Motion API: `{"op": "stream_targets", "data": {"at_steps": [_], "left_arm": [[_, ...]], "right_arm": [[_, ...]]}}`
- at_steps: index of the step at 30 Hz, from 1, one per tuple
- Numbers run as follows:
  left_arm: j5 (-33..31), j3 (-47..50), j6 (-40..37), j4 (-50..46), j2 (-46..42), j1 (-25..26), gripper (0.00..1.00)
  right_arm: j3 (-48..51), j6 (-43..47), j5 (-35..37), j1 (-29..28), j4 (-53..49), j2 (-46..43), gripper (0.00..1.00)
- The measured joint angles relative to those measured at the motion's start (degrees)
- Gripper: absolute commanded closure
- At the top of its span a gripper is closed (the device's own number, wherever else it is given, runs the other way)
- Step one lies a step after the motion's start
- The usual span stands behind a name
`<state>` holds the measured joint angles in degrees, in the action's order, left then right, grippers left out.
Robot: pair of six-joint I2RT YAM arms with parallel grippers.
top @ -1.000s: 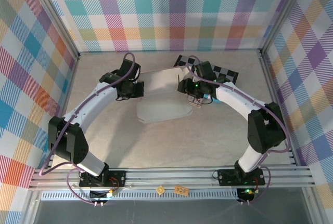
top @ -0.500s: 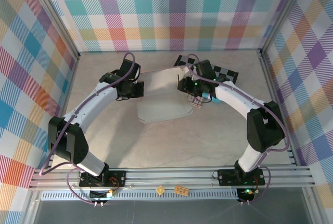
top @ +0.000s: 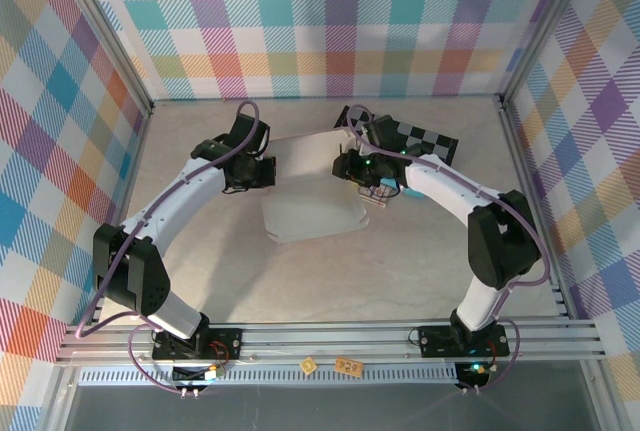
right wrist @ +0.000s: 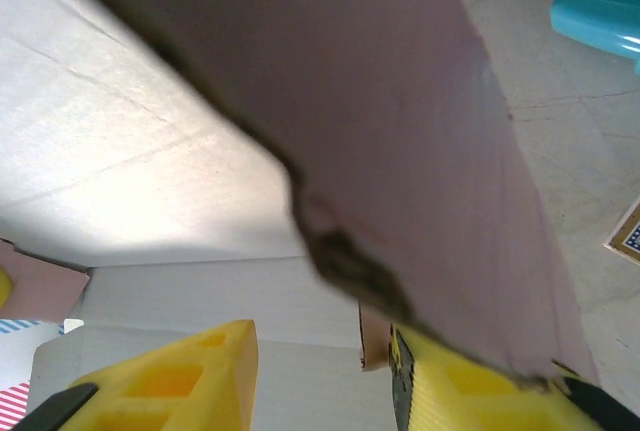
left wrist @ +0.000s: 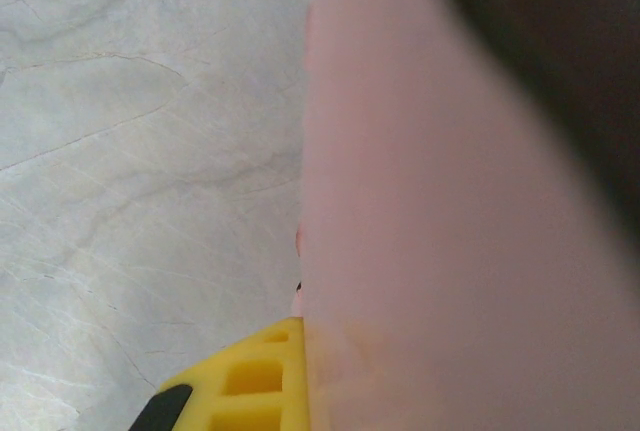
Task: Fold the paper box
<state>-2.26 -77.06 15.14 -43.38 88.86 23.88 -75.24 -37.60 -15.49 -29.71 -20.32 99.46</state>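
A plain dusty-pink thin cardboard panel of the paper box [left wrist: 430, 251] is standing close to the lens, running from top to bottom across the right-hand part. A yellow plastic finger [left wrist: 250, 381] with a black pad is touching the panel's left edge at the bottom, seemingly pinching it. A pale marbled table surface [left wrist: 140, 151] is lying to the left. A dark blur, too unfocused to identify, is crowding the upper right corner.

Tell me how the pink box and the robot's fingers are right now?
Box: half folded, with one panel flat on the table and another standing up.
Left fingers: shut, pinching the box's raised panel.
Right fingers: apart, with a pink flap leaning across one of them.
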Motion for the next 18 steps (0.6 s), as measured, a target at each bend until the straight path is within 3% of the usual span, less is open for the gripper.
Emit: {"op": "stream_targets", "data": {"at_steps": [10,15,18], "left_arm": [[-0.33,0.0,0.0,-0.39,0.0,0.0,1.0],[0.35,-0.02,0.0,-0.37,0.0,-0.26,1.0],[4.55,-1.53,0.0,-0.7,0.31,-2.16,1.0]], "right_arm": [[-1.49,0.85,0.26,-0.85,-1.84,1.27,0.63],[-5.27,2.56,0.98,-0.57,-5.92,1.25,0.51],[-11.3,3.85,-2.93,1.36,-10.21,1.25,0.44]]}}
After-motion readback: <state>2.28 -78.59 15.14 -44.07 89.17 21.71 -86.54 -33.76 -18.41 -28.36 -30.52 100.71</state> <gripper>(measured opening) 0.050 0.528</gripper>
